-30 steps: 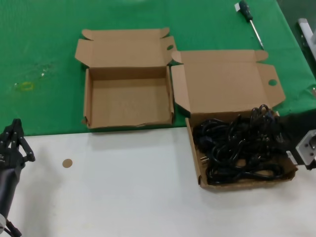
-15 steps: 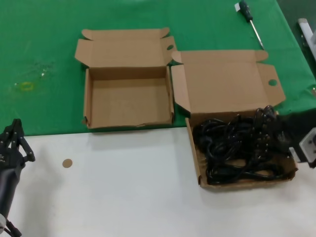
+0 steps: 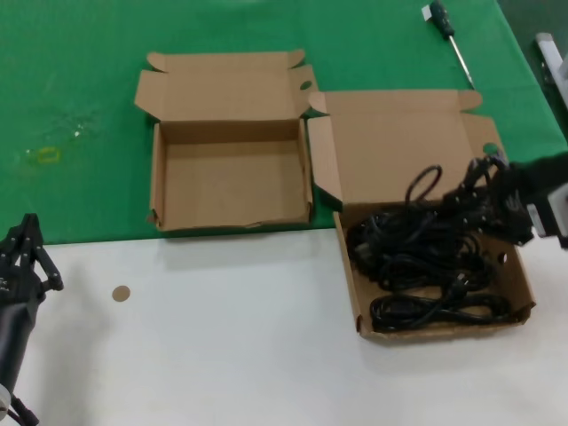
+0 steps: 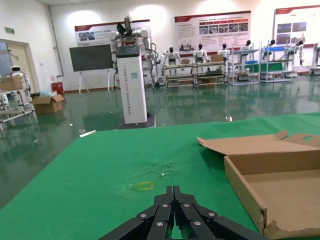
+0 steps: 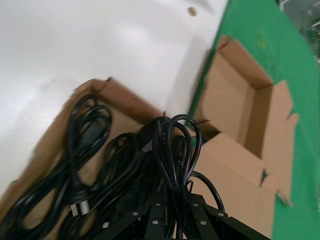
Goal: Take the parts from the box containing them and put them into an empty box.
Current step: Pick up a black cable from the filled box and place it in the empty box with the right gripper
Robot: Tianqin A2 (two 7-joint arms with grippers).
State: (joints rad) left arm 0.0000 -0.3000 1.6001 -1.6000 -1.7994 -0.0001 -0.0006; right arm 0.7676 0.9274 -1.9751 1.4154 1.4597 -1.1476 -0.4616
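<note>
The box containing the parts (image 3: 351, 286) lies at the right, its tall lid standing open behind a tangle of black power cables (image 3: 417, 257). My right gripper (image 3: 486, 201) is over that box's far right corner, shut on a looped cable bundle (image 5: 175, 145) lifted above the heap; in the right wrist view the loops rise from between my right gripper (image 5: 175, 202). The empty box (image 3: 231, 186) sits to the left on the green cloth, bare inside, also in the right wrist view (image 5: 235, 100). My left gripper (image 3: 27, 241) is parked shut near the table's front left, its own view showing it (image 4: 173, 192) beside the empty box (image 4: 280, 185).
A screwdriver (image 3: 448, 35) lies on the green cloth at the back right, near a grey object (image 3: 552, 53) at the edge. A small brown disc (image 3: 121, 292) rests on the white table in front. A faint yellow mark (image 3: 44, 155) is on the cloth at left.
My right gripper has risen from the box's right rim and moved back, pulling a bundle of cable loops up out of the heap. The left arm has stayed still.
</note>
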